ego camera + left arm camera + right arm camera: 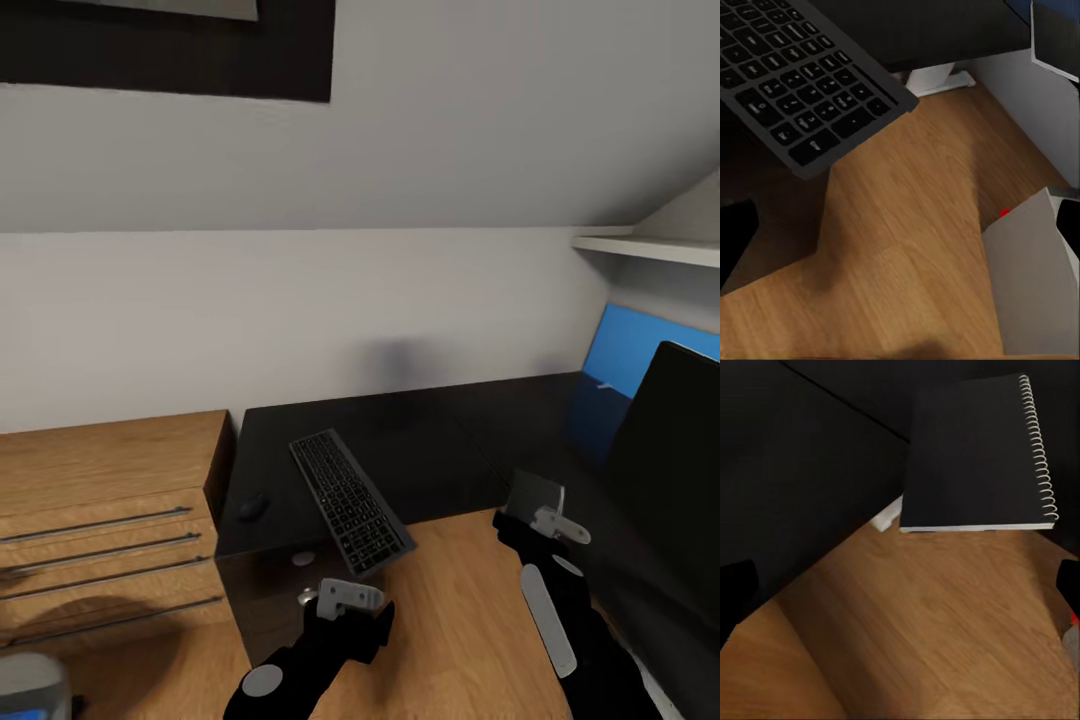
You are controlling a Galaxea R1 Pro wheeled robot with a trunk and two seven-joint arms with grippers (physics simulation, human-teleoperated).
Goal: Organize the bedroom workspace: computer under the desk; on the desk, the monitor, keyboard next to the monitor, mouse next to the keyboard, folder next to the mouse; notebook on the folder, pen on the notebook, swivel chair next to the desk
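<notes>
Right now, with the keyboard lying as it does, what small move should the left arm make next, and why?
Probably raise the left gripper to the near end of the keyboard and push it farther onto the desk. The keyboard lies slanted, with that end hanging past the desk's front edge over the wood floor, and the gripper is open and close to it.

Spiral notebook (971,457) overhanging desk (802,457) edge

Glossy black desk (440,440), black-keyed keyboard (350,498), blue folder (640,345).
</notes>
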